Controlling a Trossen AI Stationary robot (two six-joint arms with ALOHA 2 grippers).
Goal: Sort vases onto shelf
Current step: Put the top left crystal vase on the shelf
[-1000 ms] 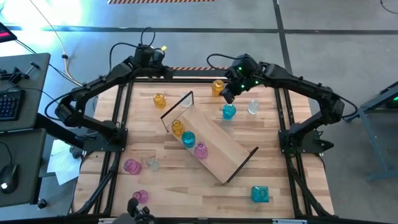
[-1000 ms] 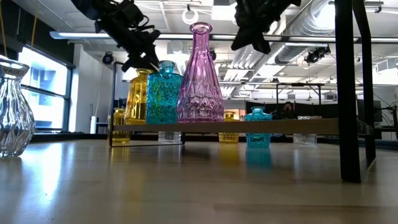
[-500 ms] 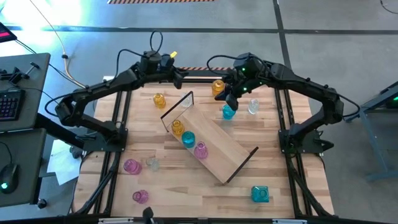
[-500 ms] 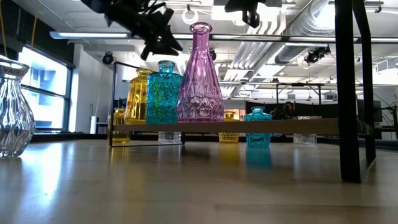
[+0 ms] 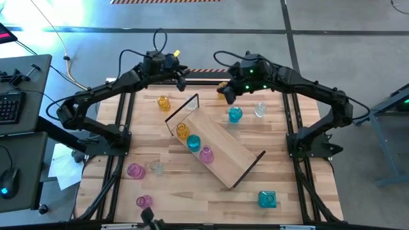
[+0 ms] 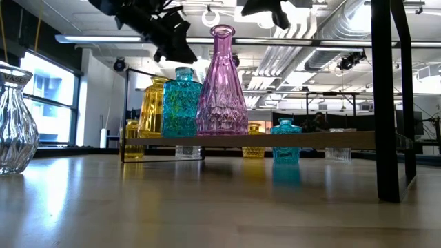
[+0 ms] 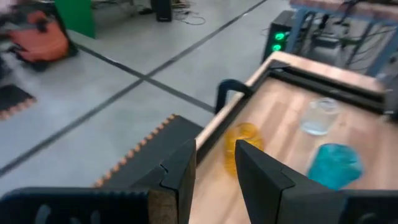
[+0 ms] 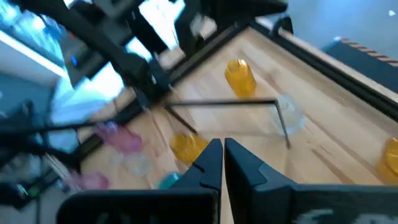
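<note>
With amber, teal and pink vases (image 5: 192, 142) standing on the shelf (image 5: 216, 147) mid-counter, both arms hover at the far edge, the left gripper (image 5: 179, 78) part-spread and empty, the right gripper (image 5: 225, 93) pressed together, both having just risen.

Shelf (image 5: 225, 152) on table (image 5: 192, 198); three vases (image 5: 193, 142) aboard.

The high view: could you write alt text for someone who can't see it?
Three glass vases, amber, teal and pink, stand in a row on a light-wood shelf lying diagonally on a slatted table. Other vases dot the tabletop, and two dark robot arms reach over its far edge.
</note>
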